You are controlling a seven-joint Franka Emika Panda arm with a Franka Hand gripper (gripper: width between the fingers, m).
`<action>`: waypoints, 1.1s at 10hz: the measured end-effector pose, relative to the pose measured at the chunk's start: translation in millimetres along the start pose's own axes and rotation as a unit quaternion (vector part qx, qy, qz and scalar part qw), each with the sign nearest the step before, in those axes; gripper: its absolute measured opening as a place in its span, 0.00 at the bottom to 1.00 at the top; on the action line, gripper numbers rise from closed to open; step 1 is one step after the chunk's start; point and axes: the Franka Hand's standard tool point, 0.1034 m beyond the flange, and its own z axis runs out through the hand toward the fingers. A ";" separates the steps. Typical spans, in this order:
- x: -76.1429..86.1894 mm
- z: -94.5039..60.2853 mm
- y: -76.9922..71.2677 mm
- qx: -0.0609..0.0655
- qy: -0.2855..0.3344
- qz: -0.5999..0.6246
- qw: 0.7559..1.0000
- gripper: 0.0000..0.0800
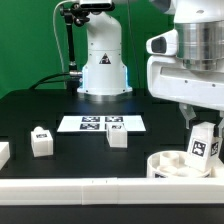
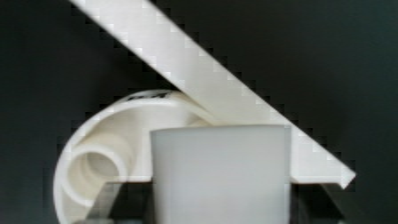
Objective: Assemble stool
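Exterior view: a white stool leg [image 1: 206, 146] is pinched by the pincer [image 1: 203, 132] and is held over the round seat [image 1: 172, 166], which is laid on the tabletop [image 1: 40, 105] at the exterior view's right. A second leg [image 1: 41, 141] and a third leg [image 1: 118, 136] are stood apart near the marker board [image 1: 100, 124]. In the wrist view, the held leg is squeezed from both sides

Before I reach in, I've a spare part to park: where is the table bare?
Bare: the strip between the left leg and middle leg, marker board to front rail; also the exterior view's back left, beside the robot base. Crowded: the exterior view's right, where the claw holds a leg by the seat.
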 end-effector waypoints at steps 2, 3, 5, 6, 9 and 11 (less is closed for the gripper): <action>-0.7 -0.1 -1.5 0.008 -0.005 0.069 0.998 0.42; -1.1 -0.2 -2.0 0.010 -0.009 0.109 0.994 0.42; -0.9 -0.4 -2.3 0.013 -0.017 0.174 0.985 0.42; -0.8 -0.4 -2.3 0.014 -0.020 0.197 0.980 0.42; -0.4 -0.8 -1.6 0.010 -0.024 0.263 0.965 0.42; -1.1 -0.6 -2.2 0.010 -0.024 0.274 0.961 0.42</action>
